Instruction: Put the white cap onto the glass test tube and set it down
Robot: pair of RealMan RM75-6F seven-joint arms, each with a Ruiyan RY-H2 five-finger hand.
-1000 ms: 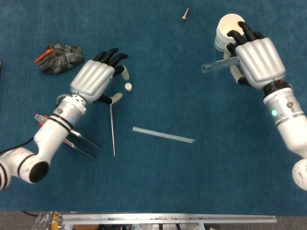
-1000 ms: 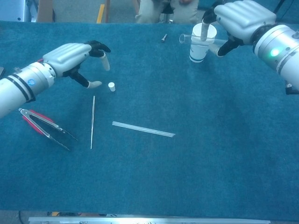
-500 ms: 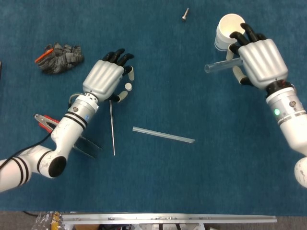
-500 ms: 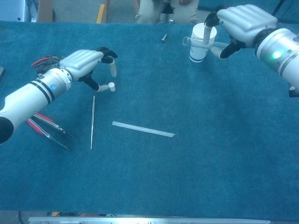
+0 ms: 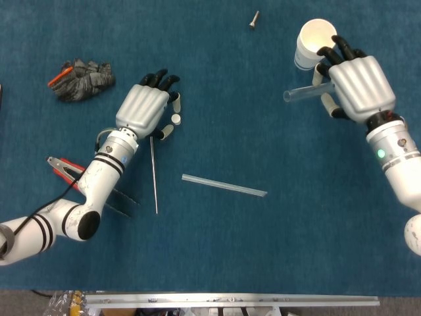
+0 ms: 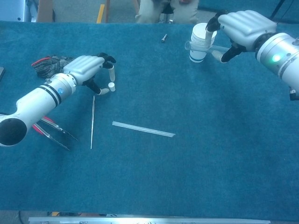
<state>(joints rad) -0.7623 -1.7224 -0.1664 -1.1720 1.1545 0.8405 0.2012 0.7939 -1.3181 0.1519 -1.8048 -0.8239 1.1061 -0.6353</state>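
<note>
Right hand (image 5: 355, 85) holds the glass test tube (image 5: 304, 95) level, just beside the paper cup (image 5: 312, 41). Left hand (image 5: 146, 110) is low on the desk (image 5: 263, 250), fingers bracketing the white cap (image 5: 175, 119) — can't tell if it's pinched. Risk: tiny cap squirts out sideways as I close.

Over the blue worktop (image 5: 263, 250), we see our right robot hand (image 5: 355, 85) gripping the glass test tube (image 5: 301, 95) beside a paper cup (image 5: 310, 41), while our left robot hand (image 5: 143, 110) closes around the white cap (image 5: 175, 118).
</note>
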